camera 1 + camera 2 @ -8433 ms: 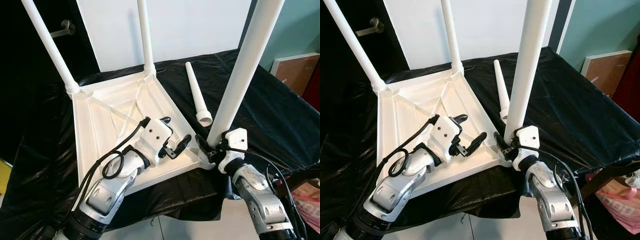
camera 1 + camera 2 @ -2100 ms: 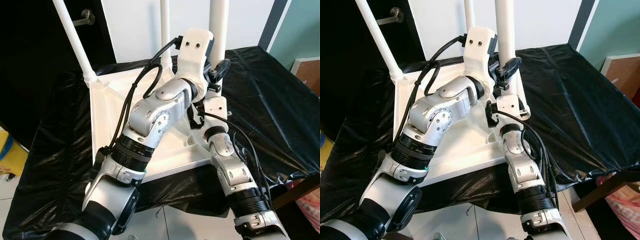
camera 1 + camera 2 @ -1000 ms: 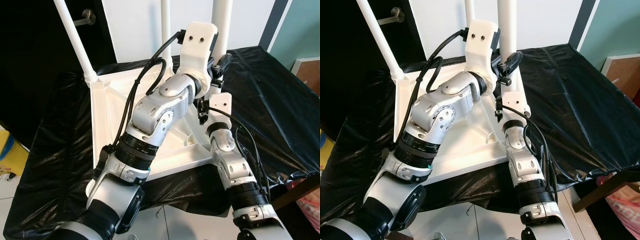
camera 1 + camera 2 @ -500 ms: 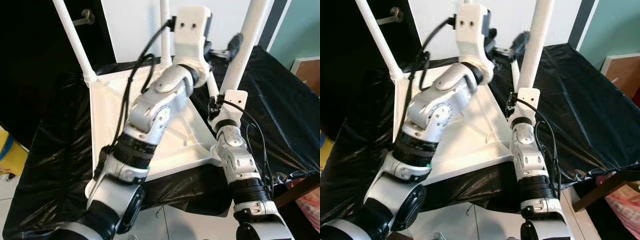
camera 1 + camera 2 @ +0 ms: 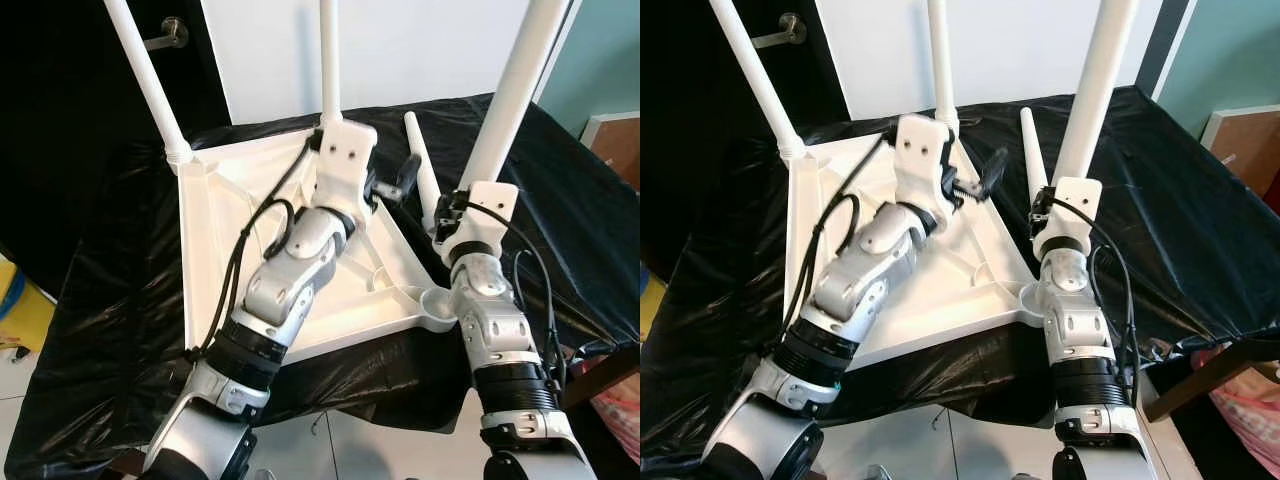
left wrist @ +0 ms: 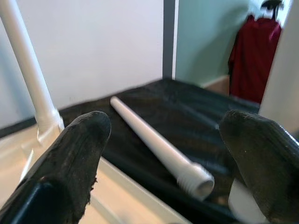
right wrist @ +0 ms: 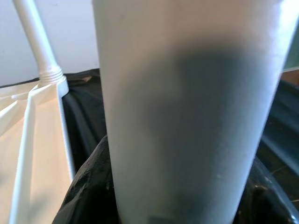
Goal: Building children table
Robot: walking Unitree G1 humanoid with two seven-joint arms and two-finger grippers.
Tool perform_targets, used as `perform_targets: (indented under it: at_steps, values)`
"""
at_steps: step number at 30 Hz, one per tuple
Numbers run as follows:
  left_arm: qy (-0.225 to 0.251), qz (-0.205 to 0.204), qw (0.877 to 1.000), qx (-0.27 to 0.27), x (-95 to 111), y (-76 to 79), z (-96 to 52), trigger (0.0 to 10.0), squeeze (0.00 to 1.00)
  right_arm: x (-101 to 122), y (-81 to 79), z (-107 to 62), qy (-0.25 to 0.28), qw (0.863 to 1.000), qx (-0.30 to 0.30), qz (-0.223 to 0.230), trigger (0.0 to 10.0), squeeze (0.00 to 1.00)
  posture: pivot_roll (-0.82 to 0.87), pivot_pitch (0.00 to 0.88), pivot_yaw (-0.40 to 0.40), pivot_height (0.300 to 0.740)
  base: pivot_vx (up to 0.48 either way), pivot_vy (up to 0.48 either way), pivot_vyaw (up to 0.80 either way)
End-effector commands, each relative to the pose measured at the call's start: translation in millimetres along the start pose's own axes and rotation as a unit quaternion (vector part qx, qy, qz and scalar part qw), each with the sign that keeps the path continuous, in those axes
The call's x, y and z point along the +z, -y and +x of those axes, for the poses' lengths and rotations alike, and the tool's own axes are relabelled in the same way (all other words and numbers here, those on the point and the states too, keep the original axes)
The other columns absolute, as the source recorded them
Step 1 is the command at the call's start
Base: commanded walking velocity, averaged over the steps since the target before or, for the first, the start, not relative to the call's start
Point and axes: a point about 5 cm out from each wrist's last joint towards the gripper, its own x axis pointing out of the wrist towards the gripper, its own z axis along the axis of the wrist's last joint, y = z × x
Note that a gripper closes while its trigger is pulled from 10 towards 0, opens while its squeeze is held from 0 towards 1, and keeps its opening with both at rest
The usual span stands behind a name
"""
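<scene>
The white table top (image 5: 215,250) lies upside down on a black cloth. Two white legs stand screwed in, one at its far left corner (image 5: 150,85) and one at the back corner (image 5: 330,60). My right gripper (image 5: 447,208) is shut on a third leg (image 5: 515,80), which stands about upright above the near right corner. The corner socket (image 5: 437,300) below it looks like an open ring. A fourth leg (image 5: 420,175) lies loose on the cloth. My left gripper (image 5: 392,187) hangs open over the top's right edge, its fingers (image 6: 70,158) wide apart.
The black cloth (image 5: 110,300) drapes over the near table edge. A dark door with a handle (image 5: 165,35) stands at the left and a brown board (image 5: 612,135) at the right. A pink bag (image 5: 618,412) sits on the floor at the lower right.
My left arm has moved a little higher over the table top. The right gripper keeps the leg, now about upright rather than tilted.
</scene>
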Motion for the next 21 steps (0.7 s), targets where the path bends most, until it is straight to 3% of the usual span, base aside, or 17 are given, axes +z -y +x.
perform_targets:
  at_steps: [1,11,21]
  values:
    - [-0.029,0.011,0.996,-0.084,-14,7.4,-2.6,10.0,0.00,2,2.9,-2.0,0.001,1.000,-0.001,0.001,10.0,0.00,-0.21,0.071,0.037,0.740,0.000,0.000,0.00]
    - [-0.106,0.012,0.988,-0.114,-56,11.7,-17.1,10.0,0.00,1,0.5,-10.2,-0.002,1.000,0.021,-0.002,10.0,0.00,-0.22,0.082,0.046,0.740,0.000,0.000,0.00]
    - [-0.148,0.069,0.977,-0.135,-82,11.4,-32.6,10.0,0.00,0,-4.2,-13.2,-0.008,0.999,0.035,-0.001,10.0,0.00,-0.21,0.080,0.042,0.740,0.000,0.000,0.00]
